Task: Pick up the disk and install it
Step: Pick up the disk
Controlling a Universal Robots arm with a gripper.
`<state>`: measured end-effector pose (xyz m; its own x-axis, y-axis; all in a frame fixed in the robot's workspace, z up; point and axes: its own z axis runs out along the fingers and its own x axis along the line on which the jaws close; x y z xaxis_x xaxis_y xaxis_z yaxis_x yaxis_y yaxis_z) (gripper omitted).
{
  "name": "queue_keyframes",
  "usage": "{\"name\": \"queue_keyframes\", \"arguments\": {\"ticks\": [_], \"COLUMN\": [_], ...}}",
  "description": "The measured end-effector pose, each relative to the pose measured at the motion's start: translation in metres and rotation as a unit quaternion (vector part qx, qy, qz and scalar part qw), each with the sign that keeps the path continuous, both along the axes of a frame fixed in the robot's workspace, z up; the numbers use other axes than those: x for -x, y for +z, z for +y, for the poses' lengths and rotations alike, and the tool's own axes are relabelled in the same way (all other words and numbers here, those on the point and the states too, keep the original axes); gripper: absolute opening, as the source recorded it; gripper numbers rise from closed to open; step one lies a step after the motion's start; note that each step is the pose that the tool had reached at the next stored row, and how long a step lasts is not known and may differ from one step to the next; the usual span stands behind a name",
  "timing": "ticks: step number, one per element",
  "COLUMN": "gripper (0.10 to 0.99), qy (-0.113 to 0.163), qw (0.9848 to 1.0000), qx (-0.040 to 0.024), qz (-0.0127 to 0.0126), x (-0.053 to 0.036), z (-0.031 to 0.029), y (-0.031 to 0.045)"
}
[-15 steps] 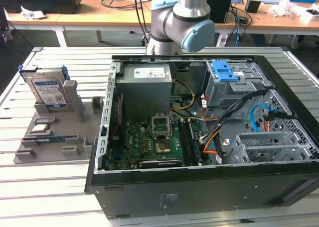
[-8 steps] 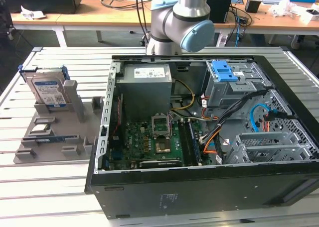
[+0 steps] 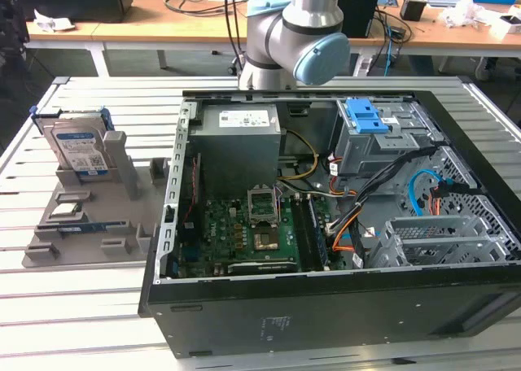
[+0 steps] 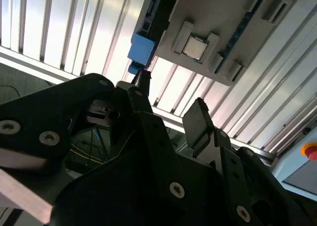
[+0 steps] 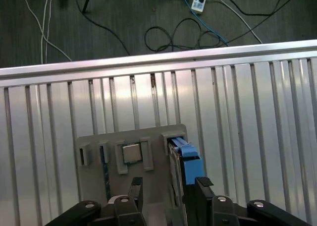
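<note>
**Worktop and contents, largest first.** The slatted aluminium worktop (image 3: pixel 98 306) carries an open computer case (image 3: pixel 342 306) toward the exterior view's right edge. A grey parts holder (image 3: pixel 89 255) sits toward its left edge.

The disk (image 3: pixel 77 147) stands on edge, leaning slightly, in the holder slot nearest the worktop's far corner at the exterior view's left. Its blue carrier bracket (image 5: pixel 190 161) appears in the first wrist view, with a small square chip (image 5: pixel 131 154) in the neighbouring pocket.

The gripper (image 5: pixel 168 194) hangs over the holder, fingers spread and holding nothing.

Expect the disk to be rigid, dense for its size, smooth-faced and sensitive to shock. You would likely do best to pinch it squarely across its flat faces at the exposed upper edge, rather than by the more flexible bracket.
</note>
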<state>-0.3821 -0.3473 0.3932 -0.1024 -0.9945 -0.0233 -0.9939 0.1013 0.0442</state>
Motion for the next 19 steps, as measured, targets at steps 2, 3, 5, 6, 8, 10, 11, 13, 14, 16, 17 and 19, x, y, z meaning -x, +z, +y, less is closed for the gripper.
{"name": "queue_keyframes", "arguments": {"ticks": [2,3,5,6,8,10,11,13,14,16,17,19], "gripper": [0.541,0.541,0.541,0.541,0.541,0.541,0.541,0.541,0.541,0.541,0.541,0.541], "qy": [0.001,0.001,0.002,0.002,0.003,0.004,0.004,0.004,0.005,0.005,0.005,0.006], "qw": [1.0000,1.0000,1.0000,1.0000,1.0000,1.0000,1.0000,1.0000,1.0000,1.0000,1.0000,1.0000], "qx": [0.0000,0.0000,0.0000,0.0000,0.0000,0.0000,0.0000,0.0000,0.0000,0.0000,0.0000,0.0000], "qz": [0.0001,0.0000,0.0000,0.0000,0.0000,0.0000,0.0000,0.0001,0.0000,0.0000,0.0000,0.0000], "x": [-0.0038,-0.0050,-0.0074,-0.0090,-0.0118,-0.0139,-0.0150,-0.0176,-0.0192,-0.0210,-0.0227,-0.0245], "z": [0.0083,0.0108,0.0151,0.0176,0.0218,0.0249,0.0265,0.0307,0.0333,0.0362,0.0386,0.0407], "y": [0.0001,0.0000,0.0000,0.0000,0.0000,0.0000,0.0000,0.0001,0.0000,0.0000,-0.0001,-0.0002]}}
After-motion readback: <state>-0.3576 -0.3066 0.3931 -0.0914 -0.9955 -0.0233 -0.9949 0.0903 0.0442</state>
